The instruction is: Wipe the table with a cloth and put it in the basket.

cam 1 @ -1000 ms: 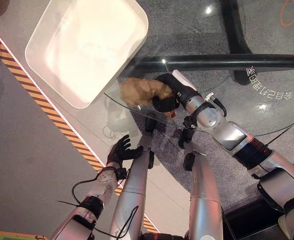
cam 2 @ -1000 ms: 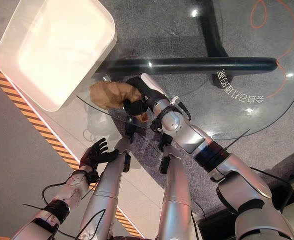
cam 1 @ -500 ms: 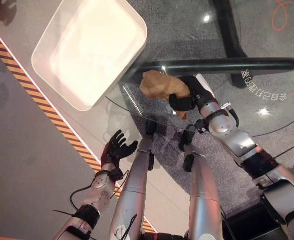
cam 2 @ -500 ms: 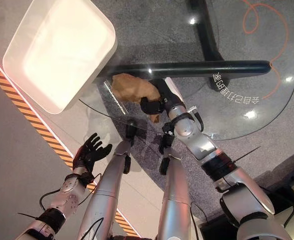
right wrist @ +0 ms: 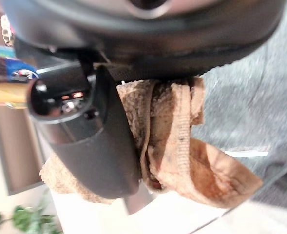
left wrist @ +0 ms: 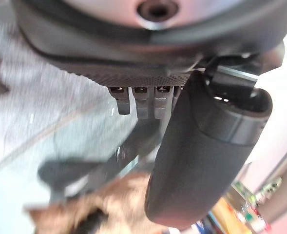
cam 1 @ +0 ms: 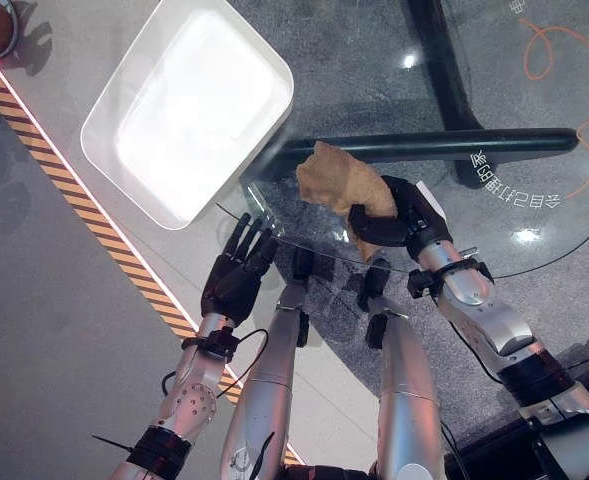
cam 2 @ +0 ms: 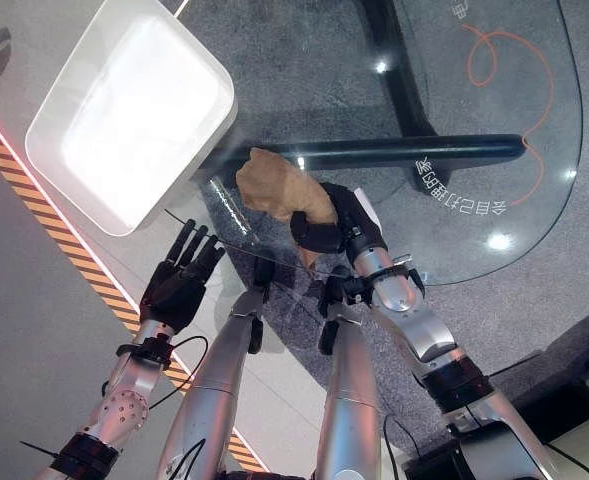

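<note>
Near the rounded edge of the glass table (cam 1: 534, 150), the tan cloth (cam 1: 344, 182) sits bunched in the right hand (cam 1: 389, 215), whose dark fingers and thumb are curled tight round its lower part. The cloth is a nubbly terry fabric, orange-brown, crumpled into a loose wad with a flat woven hem strip visible across its folds in the right wrist view (right wrist: 182, 141). Its free end sticks up and away from the hand toward the white basket (cam 1: 189, 110), so the wad's long axis runs roughly from the palm out toward the basket's near corner; the free end lies close to that corner but still over the glass, outside the basket. How much of the cloth is tucked inside the palm is hidden by the fingers, and whether its underside touches the glass cannot be told. The basket is a shallow, rounded rectangular tray standing on the glass table's edge beside a yellow-and-black striped line (cam 1: 94, 235), its inside washed out by glare. The left hand (cam 1: 236, 275) is raised at the table's edge, fingers straight and spread, holding nothing. In the left wrist view the cloth shows as a brown blur past the thumb (left wrist: 201, 151).
</note>
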{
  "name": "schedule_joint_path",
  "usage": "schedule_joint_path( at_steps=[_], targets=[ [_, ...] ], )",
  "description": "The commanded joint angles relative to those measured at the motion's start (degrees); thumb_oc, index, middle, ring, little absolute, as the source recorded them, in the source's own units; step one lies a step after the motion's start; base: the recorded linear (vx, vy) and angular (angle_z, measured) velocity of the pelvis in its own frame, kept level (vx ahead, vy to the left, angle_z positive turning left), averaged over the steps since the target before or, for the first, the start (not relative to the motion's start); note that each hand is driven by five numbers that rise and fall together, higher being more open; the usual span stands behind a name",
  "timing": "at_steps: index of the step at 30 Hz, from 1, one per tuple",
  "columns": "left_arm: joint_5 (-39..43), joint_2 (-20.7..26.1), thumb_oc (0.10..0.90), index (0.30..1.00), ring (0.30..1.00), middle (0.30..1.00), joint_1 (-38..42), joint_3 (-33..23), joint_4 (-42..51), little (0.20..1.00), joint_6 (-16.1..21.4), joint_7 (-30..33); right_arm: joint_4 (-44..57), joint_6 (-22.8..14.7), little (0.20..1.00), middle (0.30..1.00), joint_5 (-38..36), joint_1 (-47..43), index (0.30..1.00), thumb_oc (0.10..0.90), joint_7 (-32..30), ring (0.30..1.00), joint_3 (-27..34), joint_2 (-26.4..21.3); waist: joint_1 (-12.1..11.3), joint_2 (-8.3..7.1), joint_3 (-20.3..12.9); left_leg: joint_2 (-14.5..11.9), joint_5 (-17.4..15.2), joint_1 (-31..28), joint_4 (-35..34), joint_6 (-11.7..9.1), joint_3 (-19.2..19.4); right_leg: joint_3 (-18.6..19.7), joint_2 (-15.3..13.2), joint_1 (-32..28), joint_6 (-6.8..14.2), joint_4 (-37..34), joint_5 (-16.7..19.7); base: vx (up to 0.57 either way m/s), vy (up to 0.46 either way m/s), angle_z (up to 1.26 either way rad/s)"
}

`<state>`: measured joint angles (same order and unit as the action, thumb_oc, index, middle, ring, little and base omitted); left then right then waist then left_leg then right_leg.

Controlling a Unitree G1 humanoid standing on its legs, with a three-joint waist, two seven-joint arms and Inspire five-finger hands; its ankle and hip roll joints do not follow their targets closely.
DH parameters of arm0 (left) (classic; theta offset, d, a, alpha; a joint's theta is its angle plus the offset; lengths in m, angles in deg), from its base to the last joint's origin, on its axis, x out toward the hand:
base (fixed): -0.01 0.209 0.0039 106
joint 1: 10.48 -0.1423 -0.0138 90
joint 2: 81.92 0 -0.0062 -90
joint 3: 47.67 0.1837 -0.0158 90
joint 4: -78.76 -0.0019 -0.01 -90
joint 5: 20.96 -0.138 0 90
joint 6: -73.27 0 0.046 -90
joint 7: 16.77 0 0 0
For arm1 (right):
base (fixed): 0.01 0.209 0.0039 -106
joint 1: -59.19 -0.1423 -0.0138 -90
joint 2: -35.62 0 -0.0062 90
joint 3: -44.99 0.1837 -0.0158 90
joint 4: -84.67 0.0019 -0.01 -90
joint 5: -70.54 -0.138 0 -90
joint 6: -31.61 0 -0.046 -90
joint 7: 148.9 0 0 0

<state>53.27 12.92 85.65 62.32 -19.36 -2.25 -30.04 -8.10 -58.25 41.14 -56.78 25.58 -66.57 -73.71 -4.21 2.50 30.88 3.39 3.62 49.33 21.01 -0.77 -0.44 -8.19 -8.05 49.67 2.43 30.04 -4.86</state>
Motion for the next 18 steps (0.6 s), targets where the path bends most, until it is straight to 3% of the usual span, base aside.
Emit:
schedule_joint_path(
  at_steps=[1,9,18],
  targets=[
    [4.1,-0.7,0.800,0.900,0.900,0.900,-5.2,0.6,8.4,0.900,0.8,-6.9,15.7,-12.2,0.200,0.300,-4.1,-0.8,0.300,0.100,6.1,0.300,3.1,0.7,1.1,2.51,-1.1,2.2,-7.8,-4.1,2.0,3.2,3.9,-1.0,2.8,-2.2,2.0,-4.7,2.6,-0.01,-0.028,-0.05],
    [7.4,-0.7,0.800,0.900,0.900,0.900,-3.2,1.7,9.5,0.900,-0.6,-11.9,18.9,-12.8,0.200,0.300,-6.5,0.2,0.300,0.100,12.9,0.300,2.9,0.7,2.4,1.49,-1.1,1.4,-8.3,-3.2,2.9,3.3,4.4,-0.3,3.0,-1.2,2.3,-4.6,3.1,0.00,-0.019,-0.02],
    [8.3,2.0,0.800,0.900,0.900,0.900,1.5,1.2,11.2,0.900,4.1,-10.7,18.4,-10.2,0.200,0.300,-2.2,-1.4,0.300,0.100,22.3,0.300,-2.6,-3.6,2.6,0.51,-1.1,1.4,-8.2,-2.4,3.3,2.9,4.4,-0.2,2.9,-0.9,2.5,-5.4,3.7,0.00,-0.022,-0.02]
  ],
)
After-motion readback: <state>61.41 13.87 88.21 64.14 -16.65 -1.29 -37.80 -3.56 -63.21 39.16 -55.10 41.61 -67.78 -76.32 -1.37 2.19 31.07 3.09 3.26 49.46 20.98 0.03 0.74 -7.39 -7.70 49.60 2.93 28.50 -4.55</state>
